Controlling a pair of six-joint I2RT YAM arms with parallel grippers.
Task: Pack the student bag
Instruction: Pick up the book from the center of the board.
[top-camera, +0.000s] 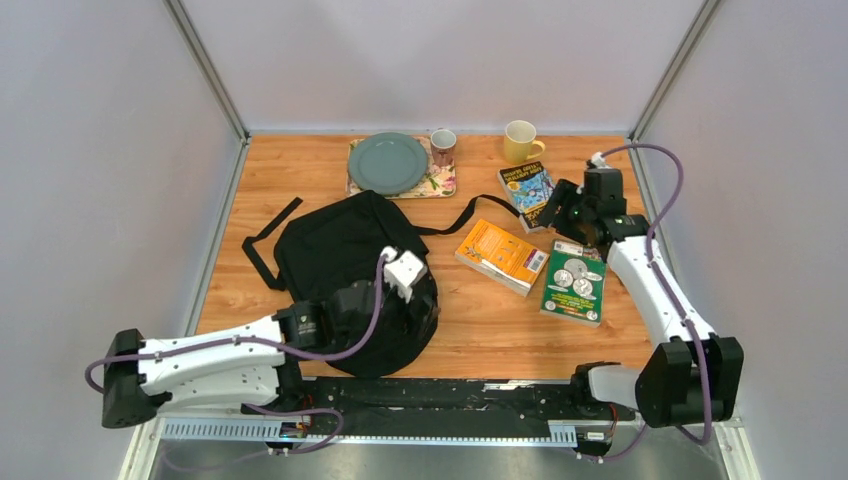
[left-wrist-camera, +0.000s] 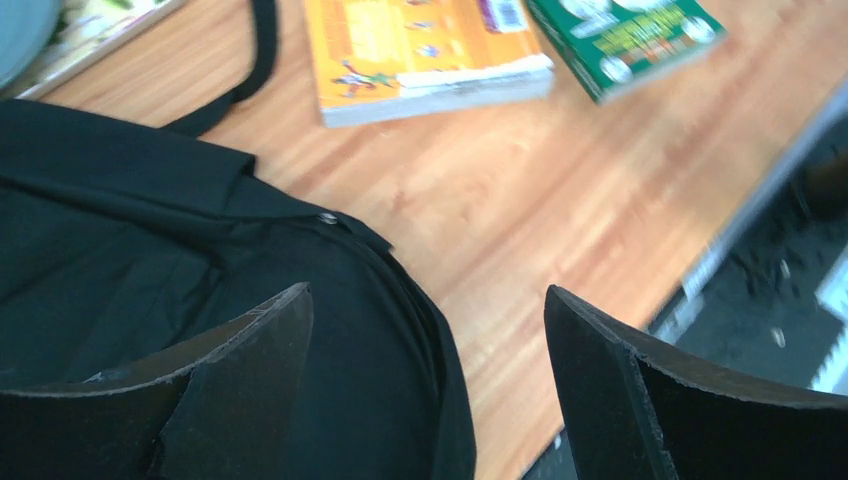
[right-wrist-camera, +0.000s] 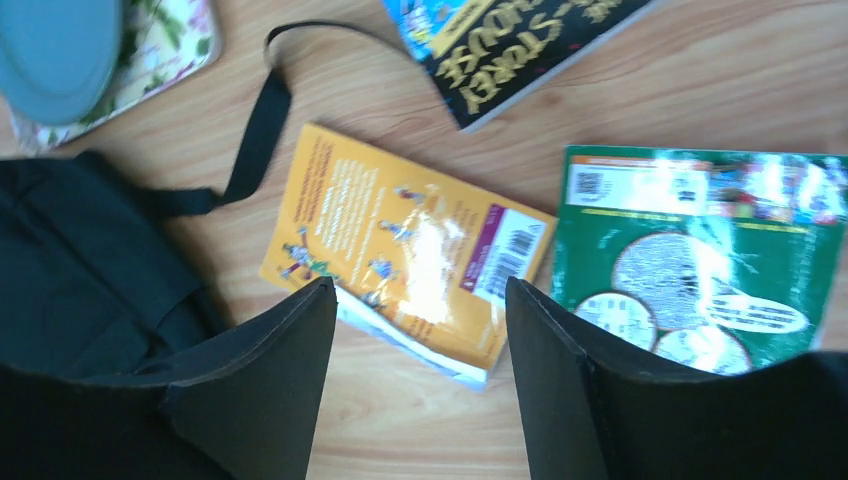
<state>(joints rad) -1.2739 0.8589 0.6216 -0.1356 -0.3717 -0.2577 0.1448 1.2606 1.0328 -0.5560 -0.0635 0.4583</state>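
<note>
The student bag (top-camera: 340, 262), a large black soft fabric backpack with a rounded outline and long black straps, lies flat on the left half of the wooden table (top-camera: 470, 330). 1 strap runs right toward an orange paperback (top-camera: 502, 256). Pale grey walls enclose the table on 3 sides. The left gripper (left-wrist-camera: 428, 295) hovers over the bag's near right edge, its 2 fingers spread wide and empty, 1 above the fabric and the other beyond its edge. The right gripper (right-wrist-camera: 420, 290), fingers also apart and holding nothing, hangs over the orange paperback and a green paperback (top-camera: 574, 282), to the right of the bag.
</note>
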